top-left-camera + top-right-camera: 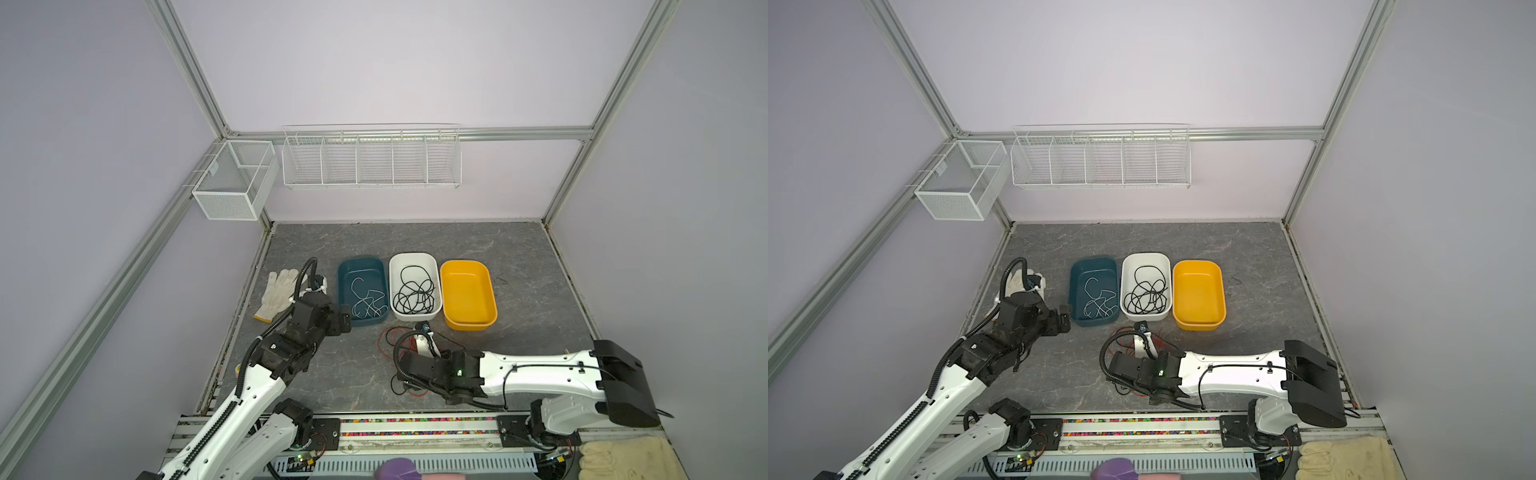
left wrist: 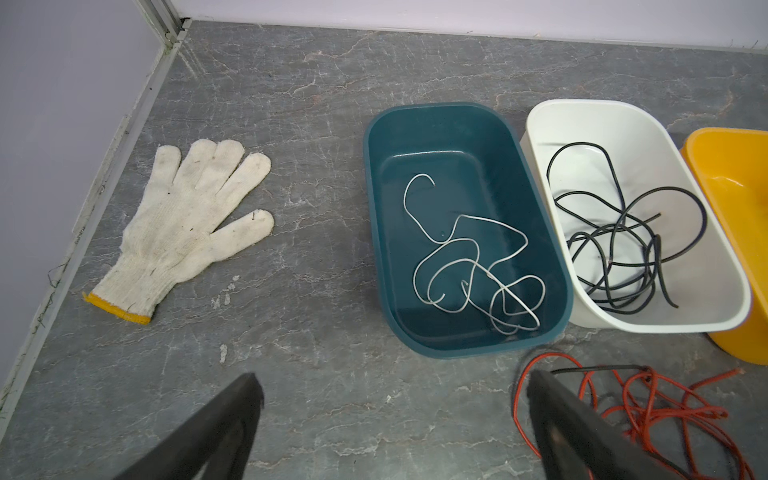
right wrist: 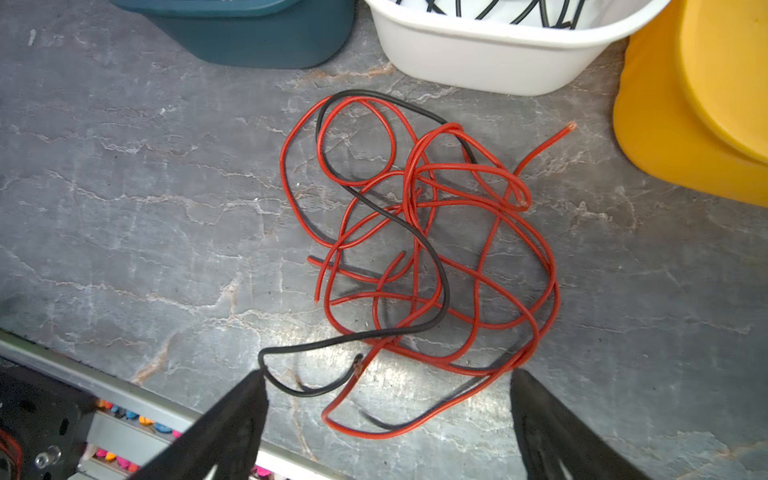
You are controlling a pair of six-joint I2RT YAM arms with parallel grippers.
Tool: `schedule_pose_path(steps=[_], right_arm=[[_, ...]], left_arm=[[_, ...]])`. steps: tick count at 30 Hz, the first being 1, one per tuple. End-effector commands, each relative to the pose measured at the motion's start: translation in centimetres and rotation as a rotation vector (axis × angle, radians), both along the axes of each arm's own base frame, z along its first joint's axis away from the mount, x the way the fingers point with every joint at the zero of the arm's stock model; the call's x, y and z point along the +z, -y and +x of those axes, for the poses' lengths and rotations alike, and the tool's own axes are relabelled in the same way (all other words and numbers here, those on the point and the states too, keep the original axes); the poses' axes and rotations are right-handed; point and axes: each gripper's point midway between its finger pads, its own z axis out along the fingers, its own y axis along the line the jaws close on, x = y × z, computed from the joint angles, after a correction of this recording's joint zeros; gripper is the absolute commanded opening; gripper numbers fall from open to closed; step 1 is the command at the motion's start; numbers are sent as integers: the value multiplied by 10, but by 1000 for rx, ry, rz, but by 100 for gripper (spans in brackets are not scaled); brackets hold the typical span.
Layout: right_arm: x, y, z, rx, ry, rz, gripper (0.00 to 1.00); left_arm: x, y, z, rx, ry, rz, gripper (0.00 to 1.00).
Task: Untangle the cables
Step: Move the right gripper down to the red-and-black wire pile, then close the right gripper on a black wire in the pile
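Note:
A tangle of red cables [image 3: 453, 166] with one black cable [image 3: 444, 282] woven through it lies on the grey table in front of the bins, partly hidden under my right arm in both top views [image 1: 386, 338] [image 1: 1121, 334]. My right gripper [image 3: 388, 384] hovers open over the tangle's near edge, with a red loop and the black end between its fingers, untouched. My left gripper [image 2: 395, 384] [image 1: 336, 322] is open and empty above bare table, left of the tangle. A white cable [image 2: 490, 220] lies in the teal bin [image 1: 360, 261]. Black cables [image 2: 623, 232] lie in the white bin [image 1: 413, 255].
An empty yellow bin [image 1: 467, 291] stands right of the white one. A white knit glove [image 2: 187, 224] [image 1: 276, 291] lies by the left wall. Wire racks [image 1: 372, 160] hang on the back wall. Another glove [image 1: 623, 457] rests at the front right rail.

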Motion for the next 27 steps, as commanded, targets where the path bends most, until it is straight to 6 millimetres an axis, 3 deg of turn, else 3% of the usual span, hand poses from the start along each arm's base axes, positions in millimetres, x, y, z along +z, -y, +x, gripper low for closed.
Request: schedule_pose_path(steps=[1,5,14,17,27], right_arm=[[5,-8,-2,-32,-2,48,96],[3,-14,-9,-20,-14,57,100],[15,-51,-34,-1,-13,131,90],[8,-53,-34,-37,-22,120,80],[-18,-76,-39,-29,-78,123,72]], left_arm=[[-5,2,-2,-17,-15,18,99],[-5,2,-2,-18,-15,22,99],[-6,2,-2,-16,-16,26,99],[-7,2,-2,-16,-18,30,100],[-6,1,-2,-16,-13,37,99]])
